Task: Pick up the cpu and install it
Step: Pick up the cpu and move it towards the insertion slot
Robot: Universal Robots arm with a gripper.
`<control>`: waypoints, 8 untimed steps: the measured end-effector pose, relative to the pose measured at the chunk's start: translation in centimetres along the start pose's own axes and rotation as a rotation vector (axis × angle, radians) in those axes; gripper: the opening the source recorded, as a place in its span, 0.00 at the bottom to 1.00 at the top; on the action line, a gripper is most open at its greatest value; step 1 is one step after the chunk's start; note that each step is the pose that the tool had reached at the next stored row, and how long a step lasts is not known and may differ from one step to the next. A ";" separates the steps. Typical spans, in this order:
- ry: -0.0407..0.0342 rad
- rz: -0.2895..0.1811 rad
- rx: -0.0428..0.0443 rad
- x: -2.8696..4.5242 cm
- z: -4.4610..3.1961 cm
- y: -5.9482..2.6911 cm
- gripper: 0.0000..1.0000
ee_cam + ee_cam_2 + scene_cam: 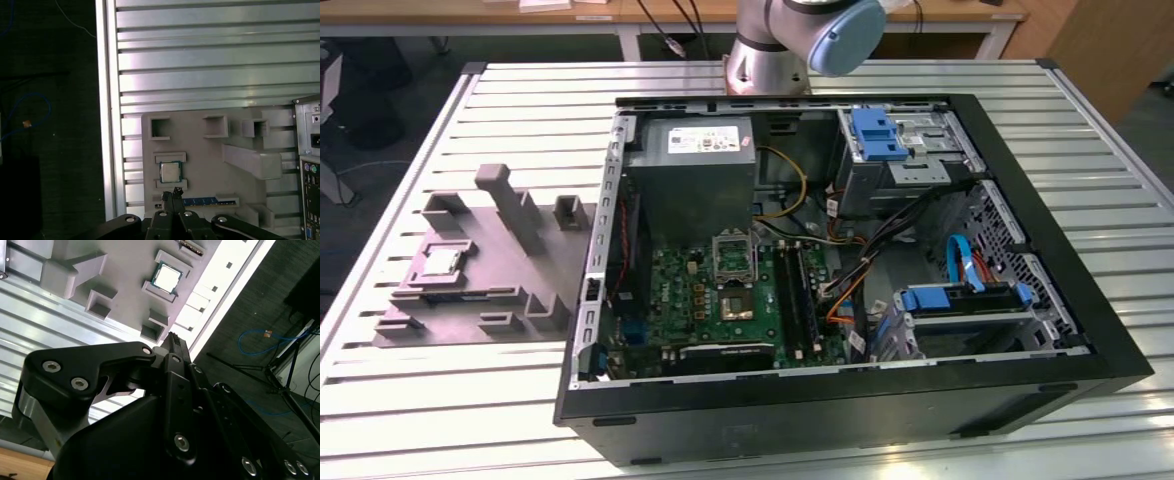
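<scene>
Pale slatted metal table (480,400) carries an open black computer case (854,405) and, at the exterior view's left, a grey plastic tray with upright blocks (467,305). The small square silvery cpu (443,262) lies flat in a tray recess. In both wrist views the black gripper (175,191) (172,336) hangs over the tray, clear of the cpu (170,172) (166,277), fingertips pressed together, holding nothing.

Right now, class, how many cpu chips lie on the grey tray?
1. The cpu lies flat in a square recess of the grey tray, toward the tray's side at the exterior view's left. The tray's upright blocks could hide another.
</scene>
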State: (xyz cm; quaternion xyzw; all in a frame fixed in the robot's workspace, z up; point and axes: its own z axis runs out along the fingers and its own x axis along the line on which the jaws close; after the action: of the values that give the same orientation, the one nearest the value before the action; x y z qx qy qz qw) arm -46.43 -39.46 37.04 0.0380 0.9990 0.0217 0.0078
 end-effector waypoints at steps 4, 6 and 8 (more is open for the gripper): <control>0.0000 0.000 0.0000 -0.02 0.00 0.00 0.11; 0.0000 0.000 0.0000 -0.03 0.00 0.00 0.11; 0.0000 0.000 0.0000 -0.04 0.00 0.00 0.11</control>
State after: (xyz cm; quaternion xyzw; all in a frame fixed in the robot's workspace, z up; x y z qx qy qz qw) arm -46.40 -39.46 37.04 0.0380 0.9990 0.0217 0.0078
